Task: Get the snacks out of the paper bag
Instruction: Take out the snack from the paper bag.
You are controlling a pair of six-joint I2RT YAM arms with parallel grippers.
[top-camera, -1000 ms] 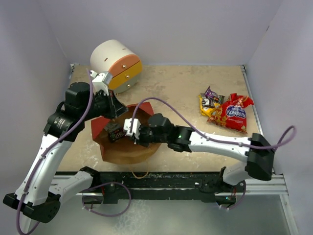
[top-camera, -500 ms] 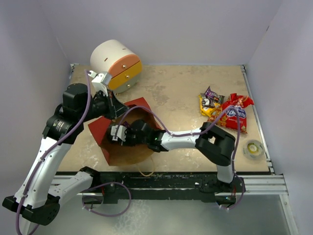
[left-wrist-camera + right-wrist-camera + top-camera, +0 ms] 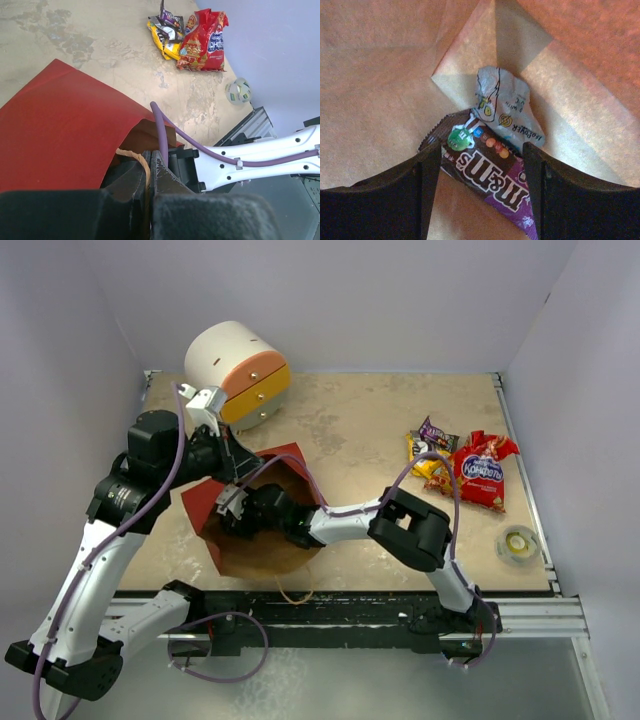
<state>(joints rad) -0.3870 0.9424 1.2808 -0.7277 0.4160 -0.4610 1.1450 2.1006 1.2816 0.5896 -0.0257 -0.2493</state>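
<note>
**Right arm reaches into the bag for the packets at the bottom**

At the far left stands the white cylindrical drawer unit with orange and yellow fronts (image 3: 235, 370), out of the way of the work. Just nearer, the left gripper (image 3: 150, 172) is pinched tight on the thin twisted brown handle (image 3: 144, 162) of the large paper carrier bag, red outside and kraft brown inside (image 3: 65, 135). I'd say it lifts that edge so the mouth gapes towards the other arm. The bag lies on its side on the table's near left.

The right gripper (image 3: 480, 165) is pushed well into the opening, jaws spread wide and holding nothing. Its fingers straddle a dark brown and purple crinkly chocolate packet (image 3: 490, 175), and a crumpled silvery-white packet (image 3: 502, 112) lies just beyond in the bag's folded corner. Those two look like what remains inside.

Over on the right, a small purple wrapper (image 3: 435, 435), a yellow-orange packet (image 3: 425, 462) and a big red bag with a blue-white logo (image 3: 482, 472) are heaped together, touching and well apart from the carrier, as a clear drop spot. A small round tape roll (image 3: 519, 544) sits nearer, by the right edge
</note>
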